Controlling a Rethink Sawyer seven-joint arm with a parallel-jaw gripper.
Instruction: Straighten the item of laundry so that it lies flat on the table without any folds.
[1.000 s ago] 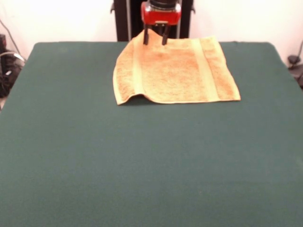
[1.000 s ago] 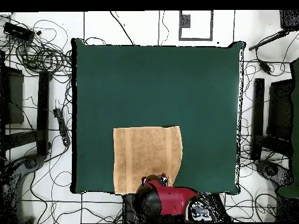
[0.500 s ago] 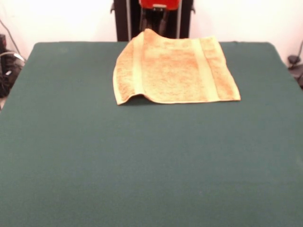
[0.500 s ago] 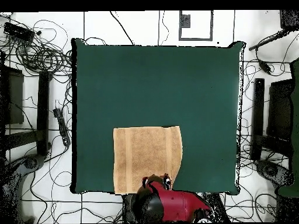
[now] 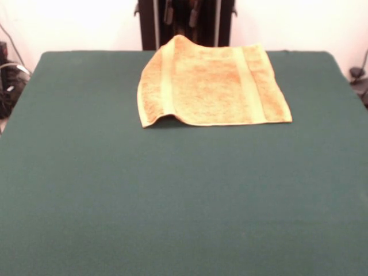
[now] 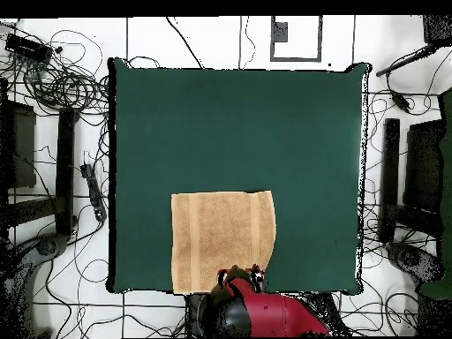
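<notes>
The item of laundry (image 5: 213, 86), a golden-orange towel with paler woven bands, lies spread at the table's (image 5: 172, 201) far edge. Its far left corner humps up a little. Its near left edge curls off the cloth and casts a small shadow. From overhead the item of laundry (image 6: 222, 240) sits at the bottom edge of the green table (image 6: 238, 132), with its right edge curved. My gripper (image 5: 181, 11) hangs above the far edge, only its two dark fingertips showing, apart and holding nothing. Overhead, the gripper (image 6: 252, 275) and red arm sit over the towel's bottom edge.
Black cables (image 6: 66, 84) and dark stands (image 6: 64, 168) lie on the floor around the table on both sides. A black column (image 5: 148, 23) stands just behind the towel.
The gripper has risen from the towel's far edge until only its fingertips show at the front view's top. The towel has not moved.
</notes>
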